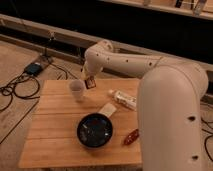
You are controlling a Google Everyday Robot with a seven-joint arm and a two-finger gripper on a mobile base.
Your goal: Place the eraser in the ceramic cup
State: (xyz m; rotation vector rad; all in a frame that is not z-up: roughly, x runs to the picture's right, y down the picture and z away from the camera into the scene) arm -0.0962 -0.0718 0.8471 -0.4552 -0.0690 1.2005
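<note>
The small white ceramic cup [76, 90] stands upright at the back left of the wooden table [55, 130]. My gripper [89, 81] hangs just right of the cup's rim and slightly above it, shut on the eraser [91, 83], a small dark reddish-brown bar that sticks down from the fingers. The eraser is beside the cup, not inside it. My white arm reaches in from the right and covers the table's right side.
A wide dark bowl [95, 130] sits at the table's front centre. A pale beige block [107, 109] lies just behind it, a white packet [123, 99] further back, and a glossy red piece [131, 136] to the bowl's right. Cables and a box [33, 68] lie on the floor left.
</note>
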